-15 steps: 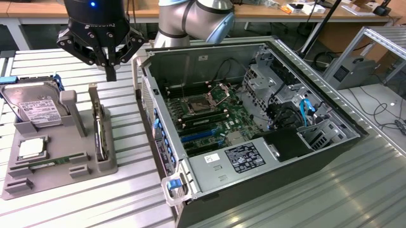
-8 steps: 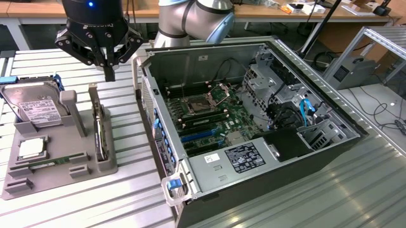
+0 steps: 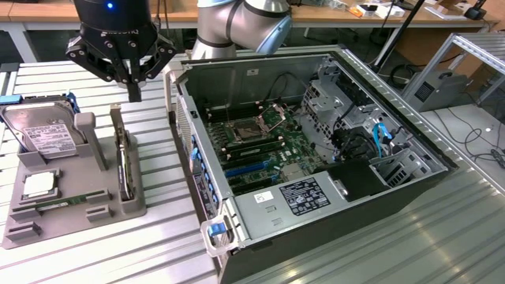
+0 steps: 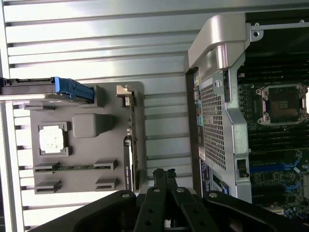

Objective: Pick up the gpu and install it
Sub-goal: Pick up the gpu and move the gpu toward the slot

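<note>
I have the gripper closed, its black fingers pressed together on nothing. It hangs over the table between the gpu and the computer case without touching it. The card stands on its thin edge in a slot of the matte grey tray, with its silver bracket at the far end and its dark cooler along one face. A blocky grey post rises just beside it, so that side is tight. On the other side a bare strip of ribbed metal table separates the tray from the open steel computer case, whose perforated wall faces the card.
</note>
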Controlling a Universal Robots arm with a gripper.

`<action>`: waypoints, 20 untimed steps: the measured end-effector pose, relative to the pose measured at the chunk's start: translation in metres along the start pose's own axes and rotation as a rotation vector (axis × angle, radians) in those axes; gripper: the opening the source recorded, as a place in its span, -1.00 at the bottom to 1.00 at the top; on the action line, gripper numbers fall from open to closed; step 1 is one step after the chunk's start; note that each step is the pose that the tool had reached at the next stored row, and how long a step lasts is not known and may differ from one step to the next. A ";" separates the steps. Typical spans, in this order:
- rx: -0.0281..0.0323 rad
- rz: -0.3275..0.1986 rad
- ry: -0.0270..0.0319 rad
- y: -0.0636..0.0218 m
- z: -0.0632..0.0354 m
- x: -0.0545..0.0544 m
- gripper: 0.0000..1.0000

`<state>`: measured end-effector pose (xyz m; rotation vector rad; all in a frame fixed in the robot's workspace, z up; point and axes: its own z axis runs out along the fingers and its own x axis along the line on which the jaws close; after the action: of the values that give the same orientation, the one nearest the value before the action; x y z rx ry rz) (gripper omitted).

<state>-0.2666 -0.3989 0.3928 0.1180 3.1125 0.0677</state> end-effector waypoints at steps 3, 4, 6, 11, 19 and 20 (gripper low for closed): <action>0.0001 0.000 0.0001 0.0000 0.0000 0.000 -0.53; 0.0001 0.000 0.0000 0.0000 0.0000 0.000 -0.53; 0.0000 0.000 0.0000 0.0000 0.0000 0.000 -0.40; 0.0000 0.000 0.0000 -0.0001 0.0016 0.000 -0.40; 0.0000 0.000 -0.0001 -0.0003 0.0056 0.001 -0.40; 0.0001 0.000 0.0000 -0.0003 0.0063 0.001 -0.40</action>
<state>-0.2673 -0.3989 0.3865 0.1179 3.1125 0.0676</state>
